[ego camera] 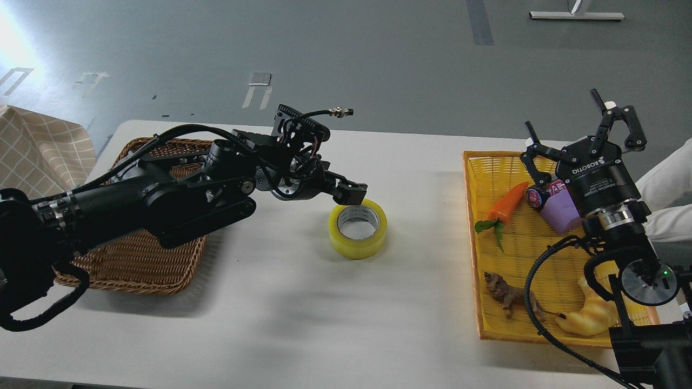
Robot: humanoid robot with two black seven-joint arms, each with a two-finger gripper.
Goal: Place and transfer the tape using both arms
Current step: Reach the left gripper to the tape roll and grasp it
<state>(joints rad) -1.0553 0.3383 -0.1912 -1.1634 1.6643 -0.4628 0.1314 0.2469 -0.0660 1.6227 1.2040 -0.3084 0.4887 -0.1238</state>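
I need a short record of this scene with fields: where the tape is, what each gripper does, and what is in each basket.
tape: tape lies flat on the white table, between the two baskets
left gripper: left gripper is at the tape's far rim; grip cannot be told
right gripper: right gripper is open, raised over the yellow basket, holding nothing
brown basket: brown basket is on the left, contents hidden by the arm
yellow basket contents: toy carrot, purple cup, toy lion, toy croissant

"ROBOTIQ" in white on right gripper body; smaller white line beneath, roughly "Adaptive Gripper". Red-white label on small item beside it: unreadable.
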